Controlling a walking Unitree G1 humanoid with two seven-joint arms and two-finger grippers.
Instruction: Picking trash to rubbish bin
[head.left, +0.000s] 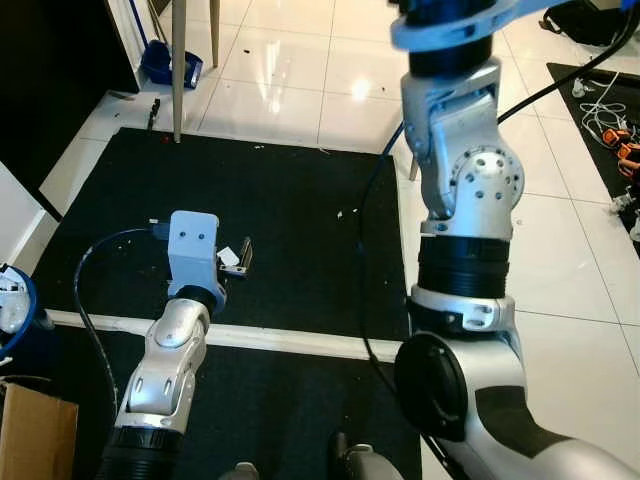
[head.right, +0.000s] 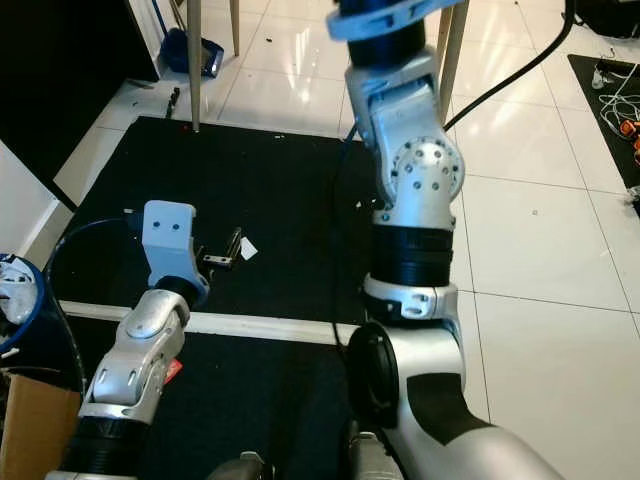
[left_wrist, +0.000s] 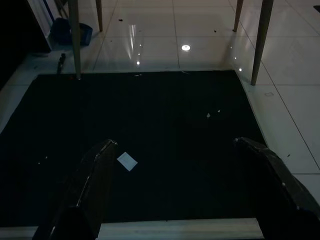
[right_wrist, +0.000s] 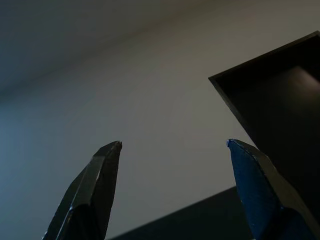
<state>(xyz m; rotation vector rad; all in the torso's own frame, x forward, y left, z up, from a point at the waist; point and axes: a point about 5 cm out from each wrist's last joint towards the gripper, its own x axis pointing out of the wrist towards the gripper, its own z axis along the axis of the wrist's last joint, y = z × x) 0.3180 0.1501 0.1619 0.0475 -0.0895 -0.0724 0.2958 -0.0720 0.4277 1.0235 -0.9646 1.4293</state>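
jaws of the left gripper (left_wrist: 175, 200) spread wide; white paper scrap (left_wrist: 127, 161) lies on the black mat (left_wrist: 175, 115) just beside one finger.

The floor tiles (head.left: 300, 60) were seen to be glossy and smooth, with lamp glare mirrored in them. The black mat (head.left: 290, 220) appeared matt and finely textured, like cloth, flecked with pale crumbs. A small white scrap (left_wrist: 127, 161) on it looked like thin paper. The arms were finished in satin silver metal, the left gripper (left_wrist: 175, 190) in matt pale blue plastic with dark fingers. A cardboard box (head.left: 35, 435) appeared dull brown. The table legs (left_wrist: 262, 40) looked like pale wood.
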